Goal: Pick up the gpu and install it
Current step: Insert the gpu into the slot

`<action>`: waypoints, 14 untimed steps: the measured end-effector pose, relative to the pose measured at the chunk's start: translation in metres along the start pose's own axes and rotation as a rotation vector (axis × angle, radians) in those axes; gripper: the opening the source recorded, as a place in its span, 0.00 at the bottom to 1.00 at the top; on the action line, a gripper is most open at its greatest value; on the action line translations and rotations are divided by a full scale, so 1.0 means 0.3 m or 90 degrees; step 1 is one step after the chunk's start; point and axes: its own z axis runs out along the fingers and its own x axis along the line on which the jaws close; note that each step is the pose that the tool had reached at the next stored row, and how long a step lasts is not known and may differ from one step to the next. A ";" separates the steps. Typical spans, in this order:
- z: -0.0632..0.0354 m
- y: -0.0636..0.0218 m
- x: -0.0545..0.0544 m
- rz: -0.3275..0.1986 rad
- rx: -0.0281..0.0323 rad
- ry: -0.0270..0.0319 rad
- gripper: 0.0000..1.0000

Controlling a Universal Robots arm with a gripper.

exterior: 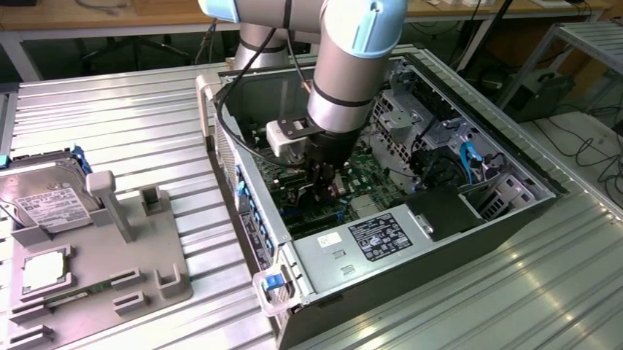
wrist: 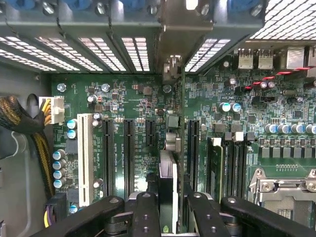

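One gpu (wrist: pixel 170 192) clamped edge-on in the claw (wrist: pixel 168 217), poised upright above the motherboard (wrist: pixel 123 98) slots inside the open computer case (exterior: pixel 506 211). Likely to jam or bend pins if lowered misaligned with the slot or rear bracket opening.

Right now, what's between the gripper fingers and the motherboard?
In the wrist view, the gpu, edge-on and upright, is clamped in the gripper and runs down toward the motherboard, its metal bracket at the case's rear slots.
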 end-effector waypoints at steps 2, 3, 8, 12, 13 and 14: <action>0.002 0.000 0.000 0.000 0.0004 -0.0008 0.27; 0.002 0.000 0.000 0.000 0.0004 -0.0008 0.27; 0.004 0.000 0.000 0.000 0.0008 -0.0016 0.34; -0.017 0.000 -0.002 0.000 0.0005 0.0001 0.41; -0.032 0.001 -0.003 0.000 0.0006 0.0011 0.41; -0.047 0.001 -0.004 0.000 0.0005 0.0016 0.41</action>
